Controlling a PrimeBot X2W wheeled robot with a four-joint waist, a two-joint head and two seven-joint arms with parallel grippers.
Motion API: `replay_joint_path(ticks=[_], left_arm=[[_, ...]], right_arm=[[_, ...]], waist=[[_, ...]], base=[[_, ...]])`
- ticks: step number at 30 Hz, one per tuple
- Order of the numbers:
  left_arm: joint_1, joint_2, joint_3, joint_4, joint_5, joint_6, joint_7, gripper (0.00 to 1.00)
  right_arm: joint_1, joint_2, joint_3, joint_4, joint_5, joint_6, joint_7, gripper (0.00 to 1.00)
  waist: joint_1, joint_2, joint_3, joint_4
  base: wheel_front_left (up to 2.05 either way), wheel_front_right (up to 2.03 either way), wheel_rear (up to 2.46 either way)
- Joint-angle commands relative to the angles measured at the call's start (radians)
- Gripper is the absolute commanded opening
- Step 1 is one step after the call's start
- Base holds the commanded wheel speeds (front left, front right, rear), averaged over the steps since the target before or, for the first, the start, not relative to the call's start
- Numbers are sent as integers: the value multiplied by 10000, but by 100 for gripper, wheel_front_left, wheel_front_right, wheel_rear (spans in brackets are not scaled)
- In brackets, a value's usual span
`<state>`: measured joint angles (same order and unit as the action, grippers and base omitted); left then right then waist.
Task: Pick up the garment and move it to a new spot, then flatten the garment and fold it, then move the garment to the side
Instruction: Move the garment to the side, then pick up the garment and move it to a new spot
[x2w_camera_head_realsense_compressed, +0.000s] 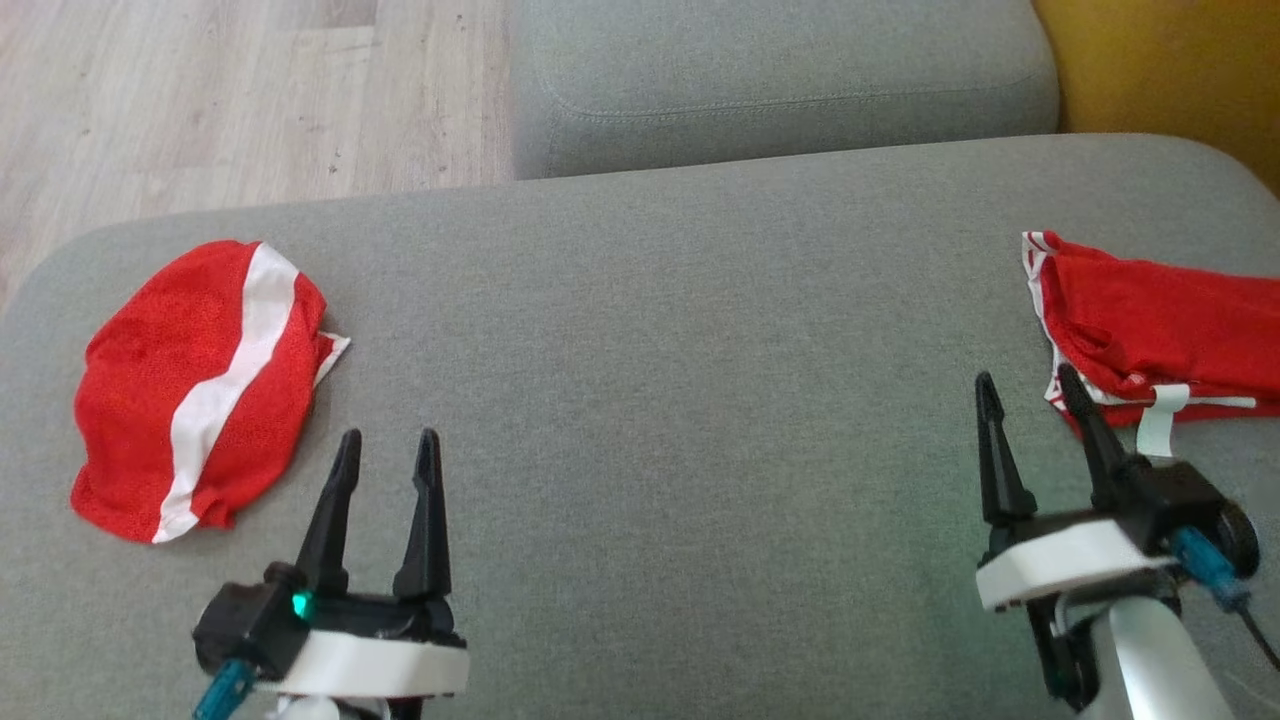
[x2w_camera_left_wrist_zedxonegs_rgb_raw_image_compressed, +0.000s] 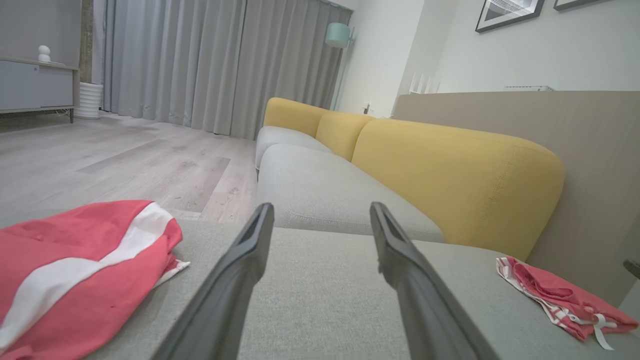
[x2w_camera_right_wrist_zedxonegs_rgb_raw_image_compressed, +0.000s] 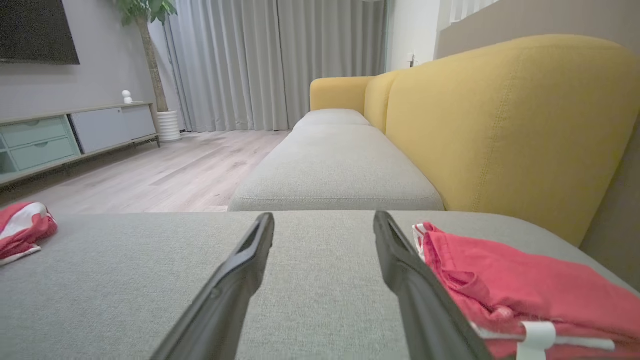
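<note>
I have both arms hovering low over the grey seat cushion (x2w_camera_head_realsense_compressed: 650, 350), which I take as my reference for everything here. My left gripper (x2w_camera_head_realsense_compressed: 390, 440) sits over the cushion's near left part with its two dark fingers spread apart and nothing between them. My right gripper (x2w_camera_head_realsense_compressed: 1027, 376) is over the cushion's near right part, fingers likewise spread wide and holding nothing.

Two red garments lie on the cushion. The striped garment (x2w_camera_head_realsense_compressed: 200, 390) is a rounded, bunched heap at the cushion's left end, with a broad white band running across it and a small white corner poking out toward the cushion's middle. It lies just beside my left gripper, apart from the fingers. The trimmed garment (x2w_camera_head_realsense_compressed: 1160, 315) lies flatter at the cushion's right end, red with thin white edging and a white tag hanging at its near side. In the head view my right gripper's outer finger crosses its near corner; from the right wrist view that finger runs just beside the cloth edge, and I cannot tell whether it touches.

The wide middle of the cushion between the two garments is bare grey fabric.

Beyond the cushion's far edge sits a second grey cushion (x2w_camera_head_realsense_compressed: 780, 80), and a yellow backrest (x2w_camera_right_wrist_zedxonegs_rgb_raw_image_compressed: 500, 125) rises along the cushion's right side.
</note>
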<state>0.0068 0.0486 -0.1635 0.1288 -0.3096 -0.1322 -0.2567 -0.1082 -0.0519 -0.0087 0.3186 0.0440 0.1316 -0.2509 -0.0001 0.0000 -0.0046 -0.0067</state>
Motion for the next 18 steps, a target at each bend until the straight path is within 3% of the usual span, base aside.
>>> replay_joint_path(ticks=[1, 18], left_arm=[[-218, 16, 246, -207, -67, 15, -51, 100], [-226, 16, 203, 100, -96, 15, -51, 100]], right_arm=[[-152, 10, 229, -388, 210, -9, -108, 100], [208, 15, 375, -599, 639, -9, -108, 100]], waist=[[1, 0, -21, 7], [1, 0, -121, 24]], base=[[0, 0, 0], [0, 0, 0]])
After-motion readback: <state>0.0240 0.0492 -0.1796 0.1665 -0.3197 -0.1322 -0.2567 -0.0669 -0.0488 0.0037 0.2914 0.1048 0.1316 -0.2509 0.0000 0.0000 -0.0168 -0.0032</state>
